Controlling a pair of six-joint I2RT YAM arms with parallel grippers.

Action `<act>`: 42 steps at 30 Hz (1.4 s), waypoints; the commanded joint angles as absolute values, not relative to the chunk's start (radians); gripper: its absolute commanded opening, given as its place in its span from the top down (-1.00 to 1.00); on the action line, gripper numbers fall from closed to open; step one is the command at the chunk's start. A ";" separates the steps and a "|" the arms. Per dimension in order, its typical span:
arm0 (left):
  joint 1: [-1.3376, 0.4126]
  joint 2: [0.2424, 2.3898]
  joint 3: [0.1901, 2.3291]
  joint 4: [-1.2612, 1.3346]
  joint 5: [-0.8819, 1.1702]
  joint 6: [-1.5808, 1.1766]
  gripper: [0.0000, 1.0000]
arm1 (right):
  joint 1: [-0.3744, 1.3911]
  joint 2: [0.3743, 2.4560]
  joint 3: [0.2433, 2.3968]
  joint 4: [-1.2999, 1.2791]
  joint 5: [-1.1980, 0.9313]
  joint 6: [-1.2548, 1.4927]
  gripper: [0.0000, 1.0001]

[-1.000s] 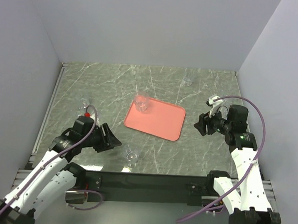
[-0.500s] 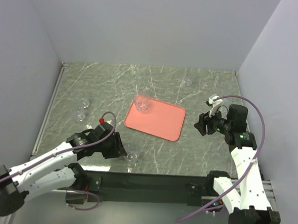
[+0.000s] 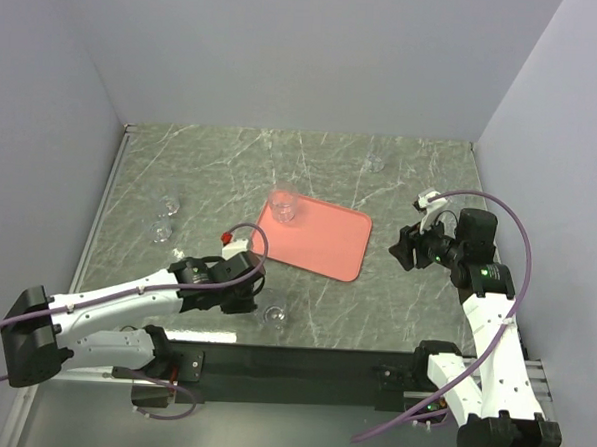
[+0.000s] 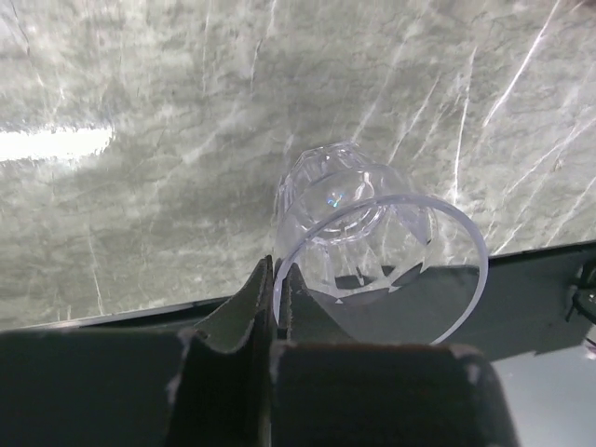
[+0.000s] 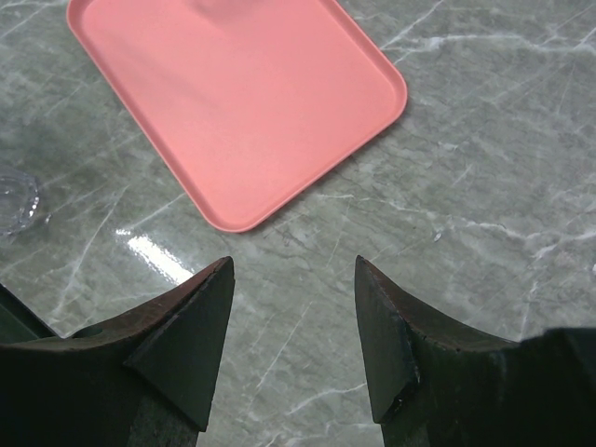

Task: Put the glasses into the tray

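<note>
The salmon-pink tray lies mid-table, and one clear glass stands on its far left corner. Another glass stands near the table's front edge. My left gripper is shut on its rim. In the left wrist view the two fingers pinch the wall of that glass, one inside and one outside. My right gripper hovers open to the right of the tray, nothing between its fingers. In the right wrist view it hangs over bare marble just off the tray's corner.
Two more glasses stand at the left of the table and one at the back right. Grey walls close in the table on three sides. The black mounting rail runs along the near edge.
My left arm has swung right and stretched low toward the front glass, and its jaws have closed on the rim. The right arm has not moved.
</note>
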State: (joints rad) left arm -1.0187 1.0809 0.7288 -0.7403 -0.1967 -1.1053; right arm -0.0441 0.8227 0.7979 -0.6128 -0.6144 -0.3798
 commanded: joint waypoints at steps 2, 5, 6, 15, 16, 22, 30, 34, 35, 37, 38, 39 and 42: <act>-1.048 1.086 0.816 -0.730 -0.310 -1.100 0.99 | -0.054 0.811 0.798 -0.588 -0.620 -0.388 -0.24; -1.048 1.078 0.841 -0.716 -0.334 -1.072 0.99 | -0.055 0.810 0.798 -0.588 -0.618 -0.388 -0.24; -1.048 1.077 0.845 -0.712 -0.354 -1.066 0.99 | -0.057 0.808 0.796 -0.588 -0.618 -0.388 -0.24; -1.017 1.158 0.925 -0.660 -0.422 -0.986 0.99 | -0.058 0.807 0.795 -0.591 -0.630 -0.393 -0.24; -1.008 1.166 0.943 -0.654 -0.423 -0.970 0.99 | -0.058 0.807 0.795 -0.592 -0.630 -0.393 -0.24; -0.922 1.221 1.008 -0.583 -0.396 -0.882 0.99 | -0.058 0.807 0.795 -0.592 -0.632 -0.394 -0.24; -0.819 1.399 1.129 -0.499 -0.279 -0.769 0.99 | -0.060 0.804 0.792 -0.589 -0.629 -0.394 -0.24; -0.805 1.500 1.233 -0.485 -0.265 -0.732 0.99 | -0.058 0.807 0.792 -0.588 -0.627 -0.394 -0.24; -0.799 1.540 1.250 -0.480 -0.265 -0.730 0.99 | -0.060 0.805 0.792 -0.589 -0.627 -0.394 -0.24; -0.796 1.580 1.298 -0.476 -0.265 -0.729 0.99 | -0.058 0.808 0.792 -0.588 -0.626 -0.394 -0.24; -0.793 1.597 1.313 -0.474 -0.267 -0.727 0.99 | -0.058 0.807 0.792 -0.588 -0.626 -0.394 -0.24; -0.792 1.633 1.346 -0.469 -0.267 -0.726 0.99 | -0.058 0.805 0.790 -0.586 -0.624 -0.393 -0.24; -0.781 1.713 1.426 -0.474 -0.256 -0.710 0.99 | -0.061 0.807 0.790 -0.586 -0.626 -0.394 -0.24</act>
State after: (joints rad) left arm -0.7921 1.6688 1.3220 -0.5243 -0.2745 -0.7422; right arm -0.0509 0.8200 0.7929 -0.6128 -0.6182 -0.3843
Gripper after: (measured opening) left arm 0.032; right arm 0.617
